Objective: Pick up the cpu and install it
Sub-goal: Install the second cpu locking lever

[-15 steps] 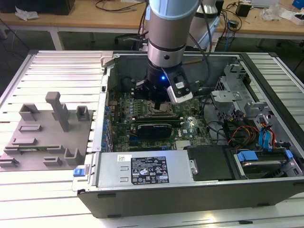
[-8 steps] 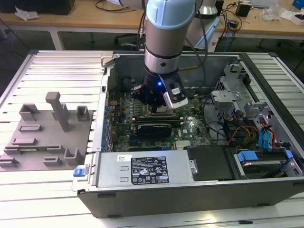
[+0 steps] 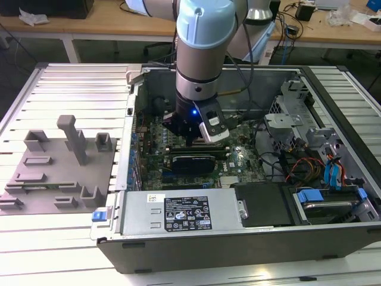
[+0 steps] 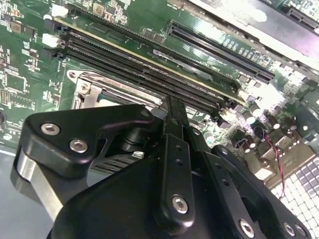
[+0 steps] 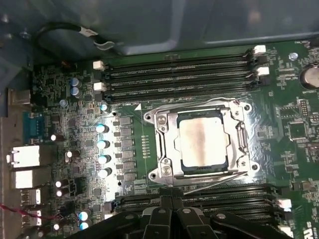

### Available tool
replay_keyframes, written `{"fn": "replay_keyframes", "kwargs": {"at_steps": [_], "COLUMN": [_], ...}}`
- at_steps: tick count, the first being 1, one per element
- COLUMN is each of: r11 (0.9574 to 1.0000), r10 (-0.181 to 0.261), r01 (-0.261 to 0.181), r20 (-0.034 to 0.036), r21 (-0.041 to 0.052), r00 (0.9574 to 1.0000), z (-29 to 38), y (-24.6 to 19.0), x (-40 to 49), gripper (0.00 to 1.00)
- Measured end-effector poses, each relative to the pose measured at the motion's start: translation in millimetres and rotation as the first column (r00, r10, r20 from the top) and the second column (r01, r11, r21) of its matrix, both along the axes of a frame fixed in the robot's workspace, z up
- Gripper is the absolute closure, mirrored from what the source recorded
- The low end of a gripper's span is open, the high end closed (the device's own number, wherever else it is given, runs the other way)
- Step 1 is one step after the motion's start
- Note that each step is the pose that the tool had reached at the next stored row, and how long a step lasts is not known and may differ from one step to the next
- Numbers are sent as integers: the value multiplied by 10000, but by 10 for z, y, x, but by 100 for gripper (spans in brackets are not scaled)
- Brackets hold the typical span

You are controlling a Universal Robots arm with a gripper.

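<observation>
The cpu (image 5: 203, 142), a square chip with a shiny silver top, lies flat inside the metal socket frame (image 5: 162, 149) on the green motherboard (image 5: 294, 129). In the first wrist view my gripper (image 5: 173, 200) is shut with nothing in it. Its black fingertips hover just off the socket's edge, over a row of memory slots. From the second wrist view the black gripper (image 4: 172, 105) hides most of the socket (image 4: 87, 89). In the exterior view the gripper (image 3: 189, 140) reaches down into the open computer case (image 3: 238, 244), over the board.
Long black memory slots (image 5: 179, 74) run along both sides of the socket. Capacitors (image 5: 102, 144) stand in a row beside it. A power supply (image 3: 178, 214) and drive bays (image 3: 333, 179) line the case. A grey fixture plate (image 3: 59, 173) with upright blocks lies outside the case at the exterior view's left.
</observation>
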State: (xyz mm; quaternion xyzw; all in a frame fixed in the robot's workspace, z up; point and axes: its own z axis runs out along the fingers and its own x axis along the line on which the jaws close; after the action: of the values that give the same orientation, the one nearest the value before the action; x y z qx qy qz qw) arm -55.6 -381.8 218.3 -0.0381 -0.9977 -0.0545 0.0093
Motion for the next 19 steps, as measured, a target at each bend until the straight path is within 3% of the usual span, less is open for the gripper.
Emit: {"fn": "replay_keyframes", "kwargs": {"at_steps": [3,6,14,17,19], "r11": [9996,9992,9989,9986,9984], "r10": [283,408,452,473,476], "r01": [-283,-408,-458,-489,-496], "r20": [65,177,522,664,708], "r21": [-1,25,112,221,277], "r00": [9996,9990,9976,9967,9964], "z": [-29,-48,-78,-101,-109], "y": [1,2,13,20,24], "x": [-5,-21,-143,-161,-169], "gripper": [89,89,89,89,89]}}
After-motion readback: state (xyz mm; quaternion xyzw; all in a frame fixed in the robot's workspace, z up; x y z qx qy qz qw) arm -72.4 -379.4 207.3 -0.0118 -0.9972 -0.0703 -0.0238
